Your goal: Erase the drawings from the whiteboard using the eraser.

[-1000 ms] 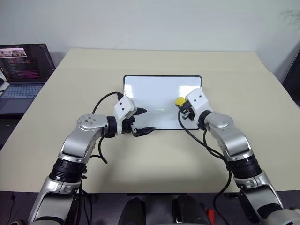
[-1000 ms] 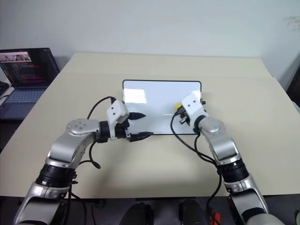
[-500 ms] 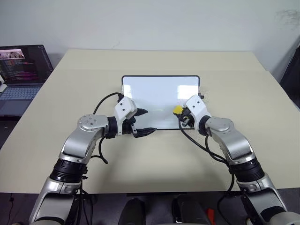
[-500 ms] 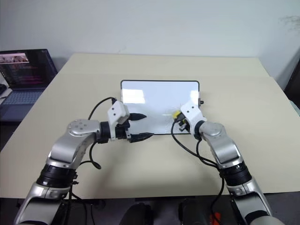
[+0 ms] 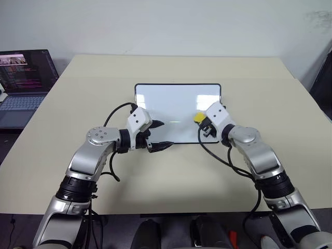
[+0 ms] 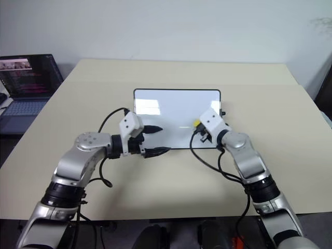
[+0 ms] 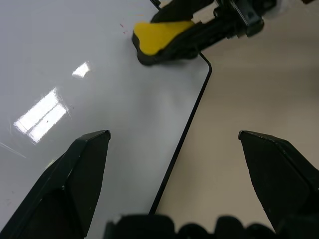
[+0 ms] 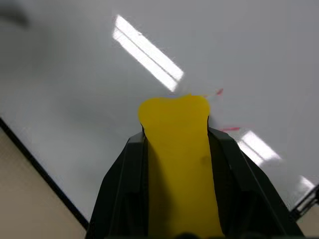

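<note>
Wiping step in progress. The right hand (image 5: 202, 123) is clamped on the eraser (image 5: 198, 118), its two fingers pressing the yellow block from either side in the right wrist view, and it holds the block over the right part of the whiteboard (image 5: 171, 104), about midway between the board's near and far edges. The block appears to rest on or just above the glossy face; contact cannot be confirmed. Of the drawings (image 8: 223, 128), short red strokes show just beyond and beside the tip of the eraser in the right wrist view, so that patch is judged not yet clean. No other marks can be made out on the board from the head views.

The left hand (image 5: 158, 135) hangs wide, holding nothing, over the near-left portion of the board, one fingertip above the white face and the other past the black frame over the tabletop (image 5: 78, 104).

The next move calls for pushing the eraser forward over the remaining red strokes with the dark underside flat on the board, then checking the rest of the face. The board lies loose on the tabletop, so firm strokes could slide it; the free left hand is well placed to steady the frame.

Surface and room: a plain beige tabletop, the board near its middle. An open laptop (image 5: 23, 78) sits on a separate surface at far left, well apart from the work. A pale wall (image 5: 166, 26) closes the background.
</note>
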Robot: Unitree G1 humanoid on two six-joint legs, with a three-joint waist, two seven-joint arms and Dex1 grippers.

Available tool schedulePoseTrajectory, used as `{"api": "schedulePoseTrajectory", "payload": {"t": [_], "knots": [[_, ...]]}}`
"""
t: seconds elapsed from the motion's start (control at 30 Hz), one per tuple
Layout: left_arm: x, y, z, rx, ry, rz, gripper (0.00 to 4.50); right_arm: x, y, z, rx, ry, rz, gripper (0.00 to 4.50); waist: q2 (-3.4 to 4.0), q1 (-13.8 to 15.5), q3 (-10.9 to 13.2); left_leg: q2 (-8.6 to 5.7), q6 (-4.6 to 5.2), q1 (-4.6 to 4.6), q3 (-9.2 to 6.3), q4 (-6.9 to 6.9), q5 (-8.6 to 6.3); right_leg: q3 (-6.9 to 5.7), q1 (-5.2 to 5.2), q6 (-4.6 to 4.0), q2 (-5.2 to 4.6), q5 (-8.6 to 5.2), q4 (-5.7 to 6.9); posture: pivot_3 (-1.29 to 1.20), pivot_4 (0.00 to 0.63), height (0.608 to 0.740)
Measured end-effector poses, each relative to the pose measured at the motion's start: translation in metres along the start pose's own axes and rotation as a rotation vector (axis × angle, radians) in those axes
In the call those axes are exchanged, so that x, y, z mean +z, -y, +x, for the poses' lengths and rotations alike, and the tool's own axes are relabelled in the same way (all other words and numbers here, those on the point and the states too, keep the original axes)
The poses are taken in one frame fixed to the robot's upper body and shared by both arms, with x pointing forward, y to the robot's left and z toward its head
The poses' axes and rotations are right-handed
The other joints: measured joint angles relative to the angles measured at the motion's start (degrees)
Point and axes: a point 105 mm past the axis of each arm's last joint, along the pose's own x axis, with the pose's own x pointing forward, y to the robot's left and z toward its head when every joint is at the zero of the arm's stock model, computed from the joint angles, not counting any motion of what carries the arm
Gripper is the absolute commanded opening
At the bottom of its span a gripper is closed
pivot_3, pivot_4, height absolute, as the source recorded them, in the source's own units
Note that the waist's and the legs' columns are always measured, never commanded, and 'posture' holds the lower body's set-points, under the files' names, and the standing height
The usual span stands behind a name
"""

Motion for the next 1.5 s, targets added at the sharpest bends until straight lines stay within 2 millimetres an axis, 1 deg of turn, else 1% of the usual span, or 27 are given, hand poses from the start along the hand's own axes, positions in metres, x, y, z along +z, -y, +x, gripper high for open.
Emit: {"api": "schedulePoseTrajectory", "payload": {"t": [0.07, 0.17, 0.23, 0.3, 0.37, 0.5, 0.53, 0.6, 0.63, 0.77, 0.83, 0.87, 0.93, 1.03, 1.07, 1.1, 1.17, 1.23, 1.33, 1.4, 1.5], "knots": [[0.000, 0.000, 0.000, 0.000, 0.000, 0.000, 4.50, 0.004, 0.009, 0.003, -0.064, 0.021, -0.016, 1.27, 0.00, 0.02, 0.00, 0.00, 0.00, 0.00, 0.00, 0.03, 0.01, 0.00, 0.00, 0.01, 0.00, 0.02, 0.01, 0.00, 0.150, 0.740], [0.000, 0.000, 0.000, -0.001, 0.001, 0.000, 4.50, 0.011, 0.030, 0.003, -0.172, 0.047, -0.022, 1.27, 0.00, 0.11, 0.00, 0.00, 0.00, -0.02, 0.00, 0.07, 0.02, 0.00, 0.00, 0.01, 0.00, 0.04, 0.01, 0.00, 0.150, 0.740], [0.000, 0.000, 0.000, -0.001, 0.000, -0.001, 4.50, 0.012, 0.035, 0.002, -0.196, 0.056, -0.020, 1.27, 0.00, 0.13, 0.00, 0.00, 0.00, -0.05, 0.00, 0.06, 0.01, -0.01, 0.00, 0.01, 0.00, 0.04, -0.03, 0.00, 0.150, 0.740], [0.000, 0.000, 0.000, -0.001, 0.000, -0.001, 4.50, 0.012, 0.034, 0.002, -0.183, 0.056, -0.022, 1.27, 0.00, 0.09, 0.00, 0.00, 0.00, -0.06, 0.01, 0.05, 0.01, 0.01, 0.00, 0.01, -0.01, 0.04, -0.05, 0.00, 0.150, 0.740], [0.000, 0.000, 0.000, -0.001, 0.001, -0.001, 4.50, 0.010, 0.028, 0.002, -0.139, 0.043, -0.024, 1.27, 0.00, 0.03, 0.00, 0.01, 0.01, -0.05, 0.02, 0.05, 0.01, 0.02, 0.00, 0.00, -0.01, 0.04, -0.06, 0.00, 0.150, 0.740], [-0.001, 0.001, 0.000, -0.001, 0.001, -0.002, 4.50, 0.000, 0.001, 0.000, -0.005, 0.006, -0.038, 1.27, 0.00, 0.05, 0.00, 0.01, 0.01, -0.03, -0.01, 0.04, 0.01, 0.00, 0.00, 0.01, 0.00, 0.04, -0.03, 0.00, 0.150, 0.740], [-0.001, 0.001, 0.000, -0.002, 0.001, -0.002, 4.50, -0.001, -0.002, 0.000, 0.002, 0.004, -0.035, 1.27, 0.00, 0.04, 0.00, 0.01, 0.01, -0.03, 0.00, 0.04, 0.01, 0.01, 0.00, 0.01, 0.00, 0.04, -0.01, 0.00, 0.150, 0.740], [-0.001, 0.001, 0.000, -0.002, 0.001, -0.002, 4.50, -0.002, -0.001, 0.001, -0.013, 0.002, -0.034, 1.27, -0.01, 0.06, 0.00, 0.00, 0.01, -0.02, 0.00, 0.06, 0.01, 0.00, 0.01, 0.01, 0.00, 0.04, -0.01, 0.00, 0.150, 0.740], [-0.001, 0.001, 0.000, -0.002, 0.001, -0.003, 4.50, -0.002, 0.003, 0.001, -0.037, 0.004, -0.030, 1.27, -0.01, 0.11, 0.00, 0.00, 0.01, -0.02, -0.01, 0.07, 0.01, 0.00, 0.01, 0.02, -0.01, 0.05, 0.00, 0.00, 0.150, 0.740], [-0.001, 0.001, 0.000, -0.002, 0.000, -0.003, 4.50, -0.006, 0.032, -0.008, -0.145, -0.006, -0.034, 1.27, -0.01, 0.25, -0.01, -0.02, 0.00, -0.04, -0.01, 0.13, 0.01, -0.01, 0.04, 0.04, -0.02, 0.06, -0.01, 0.00, 0.150, 0.740], [-0.002, 0.001, 0.000, -0.003, -0.001, -0.006, 4.50, -0.008, 0.038, -0.012, -0.158, -0.017, -0.040, 1.27, -0.02, 0.26, -0.01, -0.02, 0.01, -0.04, 0.00, 0.13, 0.01, 0.00, 0.05, 0.04, -0.02, 0.06, -0.02, 0.00, 0.150, 0.740], [-0.002, 0.001, 0.000, -0.003, -0.001, -0.006, 4.50, -0.008, 0.037, -0.012, -0.151, -0.020, -0.037, 1.27, -0.02, 0.25, -0.01, -0.01, 0.01, -0.04, 0.00, 0.13, 0.01, 0.00, 0.04, 0.04, -0.02, 0.06, -0.02, 0.00, 0.150, 0.740], [-0.002, 0.001, 0.000, -0.004, 0.000, -0.006, 4.50, -0.012, 0.027, -0.013, -0.093, -0.036, -0.019, 1.27, -0.03, 0.25, -0.02, 0.00, 0.01, -0.04, -0.01, 0.13, 0.01, -0.01, 0.05, 0.04, 0.01, 0.06, -0.02, 0.00, 0.150, 0.740], [-0.002, 0.001, 0.000, -0.005, 0.000, -0.006, 4.50, -0.019, -0.005, -0.013, 0.042, -0.056, 0.013, 1.27, -0.03, -0.12, -0.02, 0.01, 0.01, -0.02, 0.02, 0.12, 0.01, 0.04, 0.04, 0.04, 0.04, 0.06, -0.02, 0.00, 0.150, 0.740], [-0.002, 0.002, 0.001, -0.005, 0.001, -0.006, 4.50, -0.020, -0.012, -0.012, 0.068, -0.057, 0.023, 1.27, -0.03, -0.20, -0.02, 0.01, 0.01, 0.00, 0.02, 0.12, 0.01, 0.05, 0.04, 0.04, 0.05, 0.06, -0.01, 0.00, 0.150, 0.740], [-0.002, 0.002, 0.001, -0.006, 0.001, -0.006, 4.50, -0.019, -0.015, -0.010, 0.073, -0.053, 0.030, 1.27, -0.02, -0.23, -0.01, 0.02, 0.01, 0.00, 0.02, 0.12, 0.01, 0.04, 0.04, 0.04, 0.06, 0.06, 0.00, 0.00, 0.150, 0.740], [-0.002, 0.002, 0.000, -0.006, 0.000, -0.006, 4.50, -0.016, -0.011, -0.008, 0.042, -0.041, 0.033, 1.27, -0.03, -0.19, -0.01, 0.02, 0.01, 0.00, 0.00, 0.13, 0.01, 0.02, 0.04, 0.04, 0.06, 0.06, 0.00, 0.00, 0.150, 0.740], [-0.002, 0.002, 0.000, -0.006, 0.001, -0.006, 4.50, -0.008, 0.001, -0.003, -0.037, -0.010, 0.026, 1.27, -0.02, -0.19, -0.01, 0.01, 0.01, 0.00, 0.01, 0.17, 0.02, 0.05, 0.04, 0.03, 0.06, 0.07, 0.01, 0.00, 0.150, 0.740], [-0.002, 0.002, 0.000, -0.005, 0.000, -0.006, 4.50, -0.001, 0.026, -0.004, -0.154, 0.015, 0.019, 1.27, -0.02, 0.11, -0.01, 0.03, 0.00, -0.06, 0.00, 0.22, 0.01, 0.02, 0.03, 0.03, 0.06, 0.07, -0.02, 0.00, 0.150, 0.740], [-0.003, 0.002, 0.000, -0.005, 0.000, -0.006, 4.50, 0.000, 0.029, -0.004, -0.170, 0.020, 0.017, 1.27, -0.02, 0.13, -0.01, 0.03, 0.01, -0.08, 0.00, 0.22, 0.01, 0.02, 0.03, 0.03, 0.05, 0.07, -0.04, 0.00, 0.150, 0.740], [-0.002, 0.002, 0.000, -0.005, 0.000, -0.006, 4.50, -0.001, 0.027, -0.004, -0.162, 0.018, 0.019, 1.27, -0.02, 0.15, -0.01, 0.02, 0.01, -0.09, 0.01, 0.22, 0.00, 0.04, 0.03, 0.02, 0.03, 0.07, -0.06, 0.00, 0.150, 0.740]]}}
